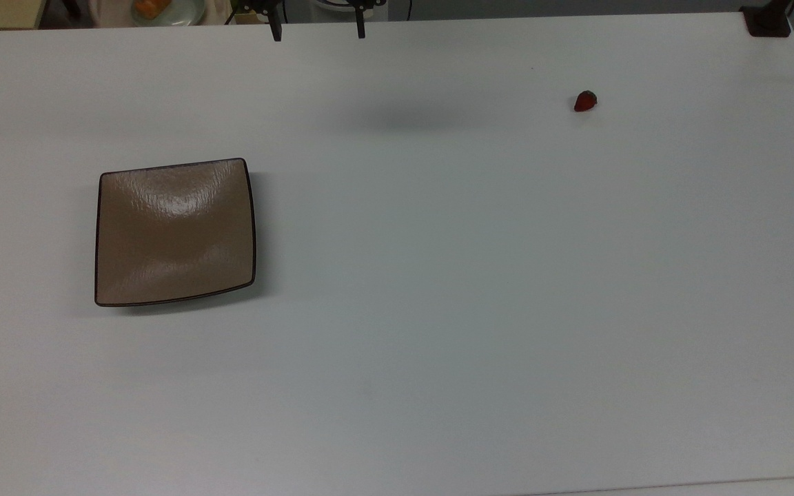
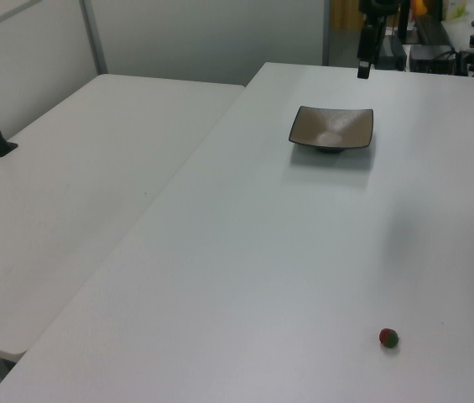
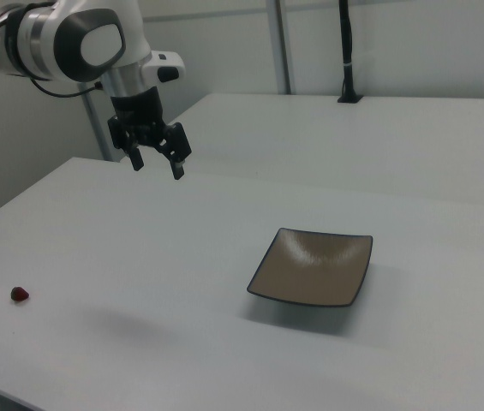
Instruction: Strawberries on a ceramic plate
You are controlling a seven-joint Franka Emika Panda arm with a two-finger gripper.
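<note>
White tabletop (image 1: 438,310) carrying the two task objects, with the ceramic plate (image 1: 175,231) taken as the landmark. The plate is square, glossy tan-brown with a thin dark rim, and lies flat and bare. The strawberry (image 1: 584,101), red with a dark leafy cap, rests on the tabletop well apart from the plate, toward the top view's right and nearer that view's upper edge; in the left view it lies in the foreground (image 2: 389,338), with the plate (image 2: 331,128) far behind it; in the right view it sits near the right view's left edge (image 3: 20,294), well away from the plate (image 3: 313,266). The gripper (image 3: 157,161) hangs in the air above the tabletop, beyond the plate on the right view's left, its two dark fingers (image 1: 276,29) spread apart and holding nothing. A round pale dish (image 1: 166,9) with orange food stands off the tabletop, past the plate at the top view's upper edge.
</note>
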